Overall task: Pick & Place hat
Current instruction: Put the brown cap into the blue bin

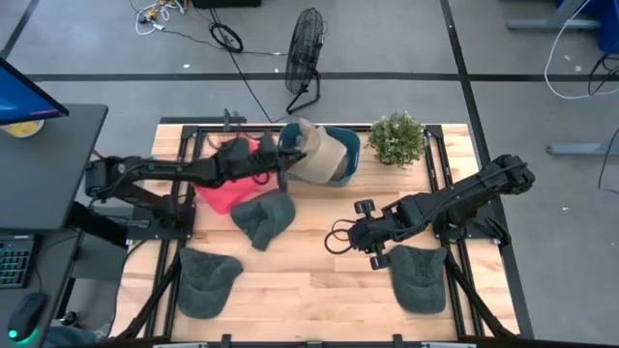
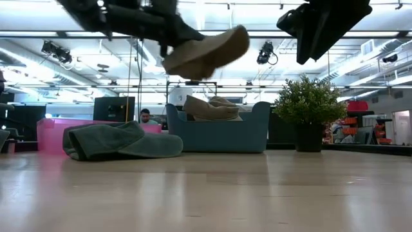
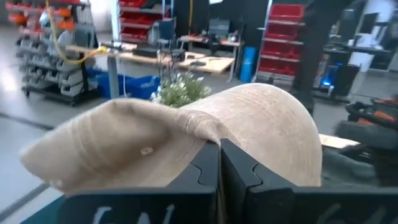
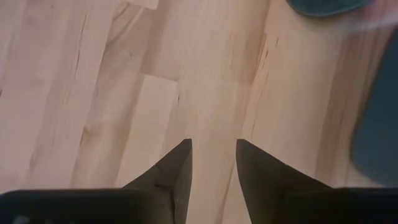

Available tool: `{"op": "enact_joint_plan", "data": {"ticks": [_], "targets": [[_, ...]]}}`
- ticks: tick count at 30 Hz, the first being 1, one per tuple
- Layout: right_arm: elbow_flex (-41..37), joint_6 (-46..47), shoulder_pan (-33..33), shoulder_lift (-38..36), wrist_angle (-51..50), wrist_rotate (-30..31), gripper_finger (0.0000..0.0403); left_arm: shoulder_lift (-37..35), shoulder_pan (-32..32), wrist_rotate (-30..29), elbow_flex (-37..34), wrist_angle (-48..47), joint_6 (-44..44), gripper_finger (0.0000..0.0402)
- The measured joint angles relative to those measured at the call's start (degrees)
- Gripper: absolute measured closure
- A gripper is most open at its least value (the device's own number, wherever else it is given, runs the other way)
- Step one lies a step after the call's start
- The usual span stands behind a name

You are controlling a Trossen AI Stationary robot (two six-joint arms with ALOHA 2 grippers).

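My left gripper (image 1: pixel 280 162) is shut on a beige cap (image 1: pixel 315 155) and reaches from the table's left, holding the cap above the blue bin (image 1: pixel 346 145) at the far middle. The cap also shows in the low view (image 2: pixel 206 51) and the left wrist view (image 3: pixel 155 143). More beige hats (image 2: pixel 209 108) lie inside the bin (image 2: pixel 219 132). My right gripper (image 1: pixel 372 240) is open and empty above bare table (image 4: pixel 211 74), next to a green hat (image 1: pixel 421 275). My left gripper pinches the beige cap between its two shut fingers (image 3: pixel 239 177) at a creased part of its rim (image 3: pixel 210 132), about where crown and brim meet. The fingers come level from the table's left. The cap is lifted clear above the blue bin, tilted, its far end higher.
A pink bin (image 1: pixel 224 191) stands left of the blue one. Green hats lie on the table in front of it (image 1: pixel 263 218), at the near left (image 1: pixel 208 280) and at the near right. A potted plant (image 1: pixel 397 138) stands at the far right.
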Motion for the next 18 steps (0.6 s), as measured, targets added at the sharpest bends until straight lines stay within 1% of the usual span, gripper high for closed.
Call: {"op": "enact_joint_plan", "data": {"ticks": [2,4,6,12,18], "targets": [[0.0,-0.4,0.0,0.0,0.0,0.0,0.0276,3.7,0.5,-1.6,2.4,0.1,-0.2,0.0395],[0.0,-0.5,0.0,0.0,0.0,0.0,0.0276,7.3,1.1,-5.7,4.5,0.2,-0.8,0.0395],[0.0,-0.5,0.0,0.0,0.0,0.0,0.0276,10.7,2.0,-8.0,5.8,0.1,-2.2,0.0396],[0.0,-0.5,0.0,0.0,0.0,0.0,0.0276,19.3,4.0,-8.4,7.3,0.3,-8.1,0.0392],[0.0,-0.5,0.0,0.0,0.0,0.0,0.0276,25.1,4.9,-8.4,7.3,0.5,-13.6,0.0393]]}}
